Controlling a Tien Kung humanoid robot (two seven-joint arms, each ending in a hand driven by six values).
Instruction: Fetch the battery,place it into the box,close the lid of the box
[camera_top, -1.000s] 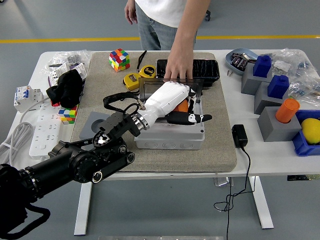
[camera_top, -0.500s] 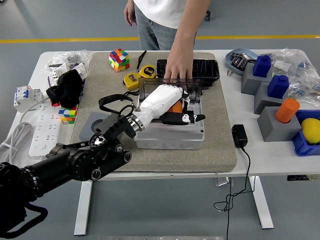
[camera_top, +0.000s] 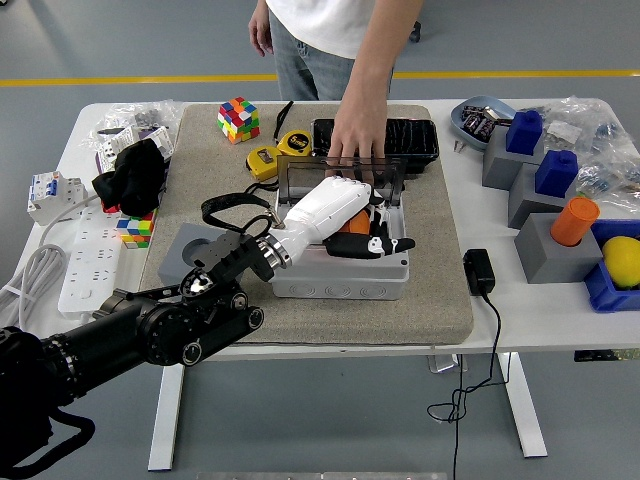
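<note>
A grey plastic box (camera_top: 340, 277) stands open on the grey mat in the middle of the table. My left hand (camera_top: 385, 240), white with black fingers, reaches into the box from the left. Its fingers are curled around an orange battery (camera_top: 357, 222), which shows only partly under the palm, inside the box opening. A person at the far side presses a hand (camera_top: 350, 145) on the clear lid (camera_top: 300, 176), which stands upright at the box's back edge. My right arm is out of view.
A Rubik's cube (camera_top: 238, 118), yellow tape measures (camera_top: 265, 160) and a black tray (camera_top: 412, 138) lie behind the box. A black power adapter (camera_top: 479, 270) lies to its right. Grey and blue blocks (camera_top: 555, 248) stand at the far right. A power strip (camera_top: 85, 252) lies at the left.
My left hand has drawn back a little to the left, then sunk lower into the box with the battery. The person's hand stays on the lid.
</note>
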